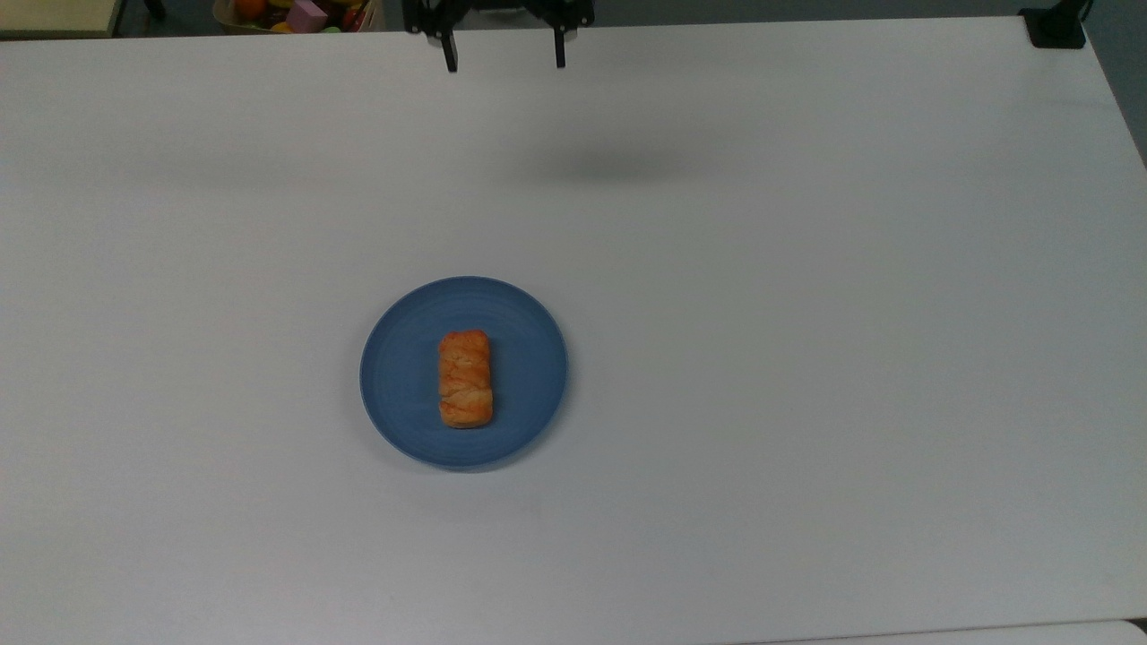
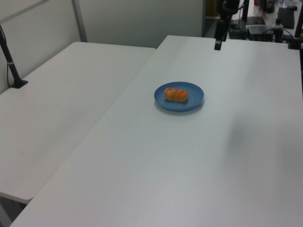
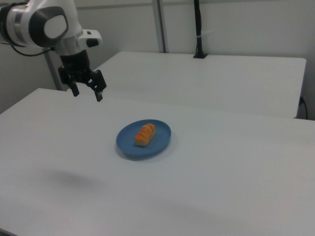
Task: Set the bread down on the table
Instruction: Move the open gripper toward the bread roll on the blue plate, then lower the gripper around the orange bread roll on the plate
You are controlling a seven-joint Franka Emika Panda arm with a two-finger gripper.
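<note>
Pincer: your pincer [image 1: 503, 61] hangs in the air at the far edge of the desk [image 1: 806, 358] in the top view, well apart from the bread; find it in the right view [image 3: 86, 93] at upper left, and in the left view [image 2: 218, 45] at upper right.
Pincer state: spread wide, the two black fingers [image 1: 451, 61] pointing down with nothing between them.
Arm: you see the white and grey arm [image 3: 42, 22] entering from the right view's upper left, above the pincer.
Shadow: a soft dark patch [image 1: 609, 166] lies on the desk below the pincer in the top view.
Bread: the golden-orange braided loaf [image 1: 465, 378] lies flat near the middle of the plate, long axis running up and down in the top view; in the left view [image 2: 176, 94] it lies across, and in the right view [image 3: 145, 134] it sits on a slant.
Plate: the round blue plate [image 1: 529, 358] carries the bread and sits left of centre on the desk in the top view; note it also in the left view [image 2: 195, 94] and the right view [image 3: 160, 140].
Neighbouring desk: a second white desk [image 3: 221, 78] stands just beside yours, with a black pole [image 3: 198, 29] at its far edge.
Far clutter: beyond the top view's upper edge, a bin of coloured items [image 1: 300, 13].
</note>
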